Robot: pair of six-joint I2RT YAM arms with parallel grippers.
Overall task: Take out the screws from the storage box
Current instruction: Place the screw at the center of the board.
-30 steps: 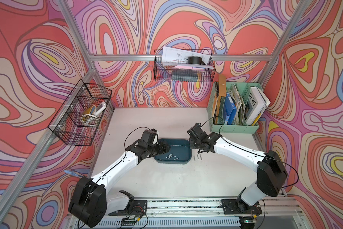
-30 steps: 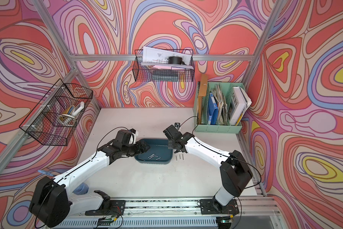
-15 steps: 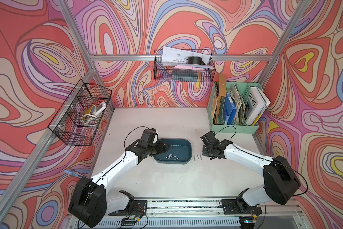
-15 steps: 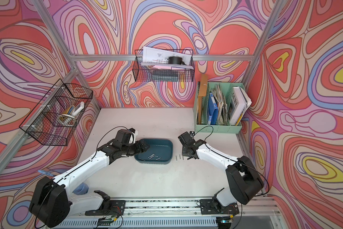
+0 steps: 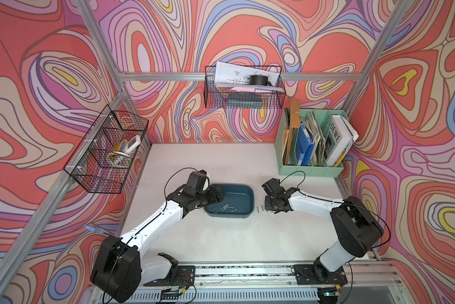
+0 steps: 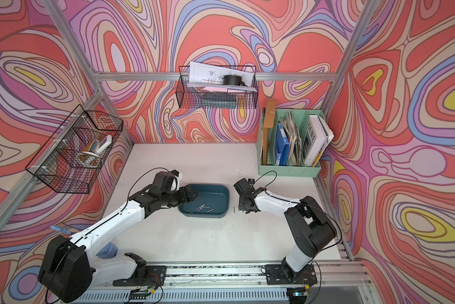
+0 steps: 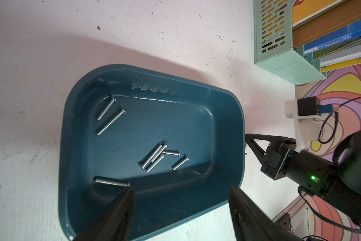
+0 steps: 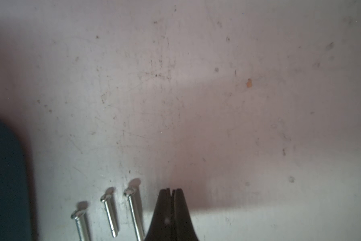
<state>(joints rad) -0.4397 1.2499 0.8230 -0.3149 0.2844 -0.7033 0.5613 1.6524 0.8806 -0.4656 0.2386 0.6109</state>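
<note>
Inside the storage box (image 7: 227,129), eight screws (image 7: 154,156) lie flat on its floor: a cluster near the middle, two toward one end and one by a corner. Just outside the box's short side toward the right arm, three loose screws (image 8: 108,210) lie side by side on the counter (image 8: 196,83). The right claw (image 8: 171,191), tips pressed together, points down just beside them. The left claw (image 7: 181,188), fingers apart, hovers over the box's opposite end.

storage box (image 5: 252,200) open above, left hand (image 5: 219,196) overhanging, screws (image 8: 109,212) beside right hand (image 8: 171,191)
</note>
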